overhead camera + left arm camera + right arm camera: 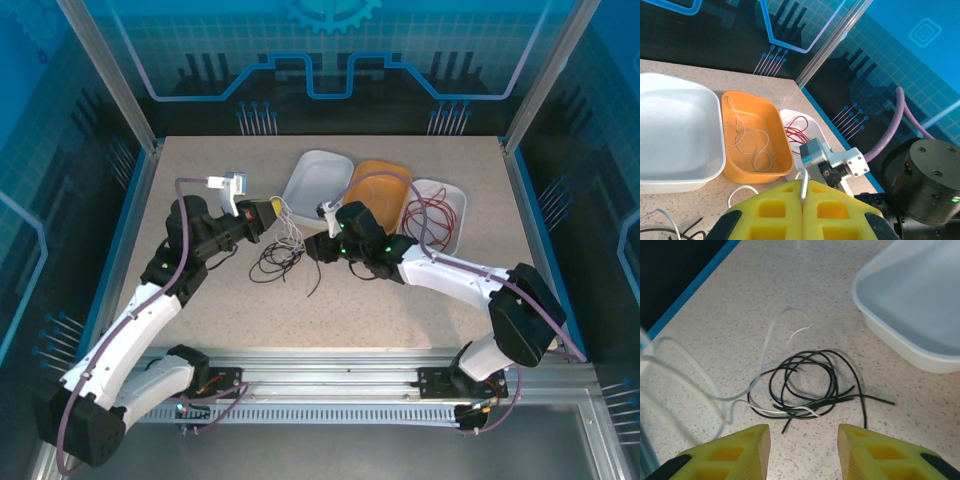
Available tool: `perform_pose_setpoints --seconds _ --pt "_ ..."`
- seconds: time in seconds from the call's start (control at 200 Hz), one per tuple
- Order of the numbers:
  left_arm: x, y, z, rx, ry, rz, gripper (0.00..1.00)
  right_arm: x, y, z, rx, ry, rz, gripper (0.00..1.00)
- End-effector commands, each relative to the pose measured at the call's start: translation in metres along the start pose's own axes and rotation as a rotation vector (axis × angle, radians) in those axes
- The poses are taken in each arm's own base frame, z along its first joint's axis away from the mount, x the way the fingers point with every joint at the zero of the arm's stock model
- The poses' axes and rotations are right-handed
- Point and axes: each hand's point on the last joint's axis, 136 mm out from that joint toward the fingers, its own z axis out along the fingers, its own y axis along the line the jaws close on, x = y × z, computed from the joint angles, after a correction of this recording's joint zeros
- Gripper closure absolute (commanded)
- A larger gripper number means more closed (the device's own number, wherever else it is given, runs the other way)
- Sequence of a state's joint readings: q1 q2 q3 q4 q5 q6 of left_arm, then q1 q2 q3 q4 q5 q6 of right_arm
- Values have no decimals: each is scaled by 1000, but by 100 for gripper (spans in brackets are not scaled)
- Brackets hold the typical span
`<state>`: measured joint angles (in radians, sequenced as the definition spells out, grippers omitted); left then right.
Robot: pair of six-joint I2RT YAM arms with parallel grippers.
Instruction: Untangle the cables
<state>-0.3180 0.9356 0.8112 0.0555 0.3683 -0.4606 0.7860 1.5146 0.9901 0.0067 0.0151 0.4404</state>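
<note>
Down at the near edge of the tabletop, both arms reach in toward the middle. The left gripper is clamped tight, yellow pads pressed together. There's a white cable pinched right between them, poking out past the tips. In the top view that cable hangs from the gripper in loose curls down to the tabletop, a little left of centre.

Facing it from the other side, the right gripper hovers low with its jaws parted partway. It holds nothing, with bare speckled surface below the gap. Just beyond its fingertips lies the black cable, coiled in several overlapping loops flat on the tabletop near the middle, loose ends sticking out of the coil. The white cable runs through one side of that coil and arcs away across the surface, so the two are tangled together there.

On to the far edge: three trays sit side by side in a row, from the centre out toward the far right corner. The white tray sits closest to the centre. Next to it, the orange tray holds a second white cable, lying in lazy curls on its floor. Last in line, nearest the corner, the small white tray holds the red cable, bunched in loops.
</note>
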Motion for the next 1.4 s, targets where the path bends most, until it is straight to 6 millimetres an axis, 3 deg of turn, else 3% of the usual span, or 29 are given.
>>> perform_pose_setpoints --seconds 0.0,0.14,0.515,1.186,1.396 --pt "-8 -12 -7 28 -17 33 100 -12 -15 -6 16 -65 53 60" --pt "-7 -11 -7 26 -16 31 100 -12 -15 0 -27 -62 69 60" --pt "-6 -7 -6 14 -14 23 100 -27 37 -2 -250 -116 -14 55" --pt "-1 -3 -5 1 -10 11 100 -31 67 -7 -334 -109 -56 53" --pt "1 -1 -4 2 -8 4 100 -32 67 -10 -315 -107 -62 52"
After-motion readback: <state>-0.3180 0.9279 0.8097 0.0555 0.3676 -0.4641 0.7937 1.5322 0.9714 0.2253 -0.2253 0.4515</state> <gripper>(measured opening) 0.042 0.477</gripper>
